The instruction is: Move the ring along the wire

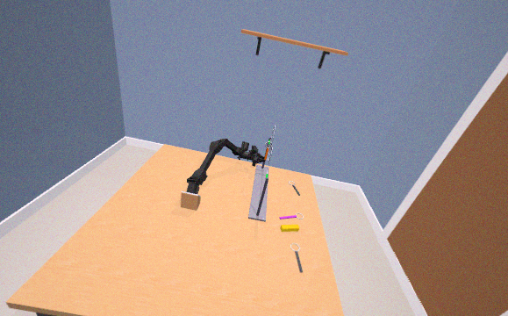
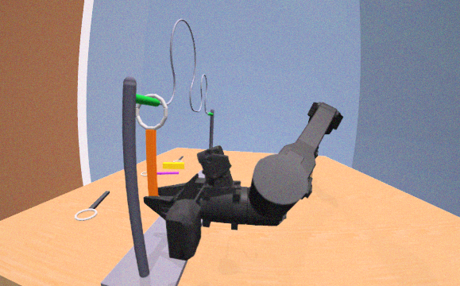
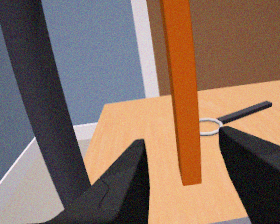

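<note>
- Orange handle (image 2: 151, 162) hangs vertical, long axis 12-to-6, free end down.
- Ring (image 2: 152, 111) sits on the green part (image 2: 147, 99) beside the near post (image 2: 131, 167).
- Gripper (image 3: 180, 185) is open, jaws either side of the handle's lower end, apart from it.
- No legible markings.

table (image 1: 148, 246): pale wood grain, matt | tool (image 2: 162, 204): matt black | wire (image 2: 182, 52): smooth grey

The worktop (image 1: 148, 246) is light wood. On it lies a long grey base plate (image 1: 257, 197), a small tan block (image 1: 190, 200) under the arm, a yellow block (image 1: 289, 227), a magenta-handled ring (image 1: 292, 216) and two dark-handled rings (image 1: 297, 258), (image 1: 294, 187).
</note>
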`<state>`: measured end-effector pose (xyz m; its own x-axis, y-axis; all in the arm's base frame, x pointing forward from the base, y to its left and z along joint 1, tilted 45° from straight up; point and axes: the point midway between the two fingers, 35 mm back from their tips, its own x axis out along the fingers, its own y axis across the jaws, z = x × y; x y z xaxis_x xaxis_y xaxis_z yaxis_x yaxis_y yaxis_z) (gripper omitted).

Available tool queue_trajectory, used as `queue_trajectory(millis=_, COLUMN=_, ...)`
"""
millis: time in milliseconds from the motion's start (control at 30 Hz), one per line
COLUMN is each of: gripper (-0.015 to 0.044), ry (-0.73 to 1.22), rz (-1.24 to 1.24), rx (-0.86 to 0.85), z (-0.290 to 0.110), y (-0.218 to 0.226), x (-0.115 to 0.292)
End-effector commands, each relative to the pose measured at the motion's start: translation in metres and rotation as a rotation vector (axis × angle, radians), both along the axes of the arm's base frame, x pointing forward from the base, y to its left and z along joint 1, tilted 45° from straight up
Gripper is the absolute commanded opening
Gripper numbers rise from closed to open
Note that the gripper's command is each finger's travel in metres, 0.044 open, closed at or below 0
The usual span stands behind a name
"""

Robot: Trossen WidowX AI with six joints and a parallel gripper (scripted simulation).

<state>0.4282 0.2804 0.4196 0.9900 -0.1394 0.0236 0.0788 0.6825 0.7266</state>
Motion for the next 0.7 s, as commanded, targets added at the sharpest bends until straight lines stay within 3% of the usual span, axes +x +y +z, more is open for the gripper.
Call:
queue_trajectory(millis=0, gripper=0.016, ry=-0.004, rz=0.0, rx=0.008, z=0.002, y=-0.003, x=0.007)
queue_trajectory(millis=667, gripper=0.016, ry=-0.006, rz=0.0, rx=0.006, z=0.002, y=-0.008, x=0.033)
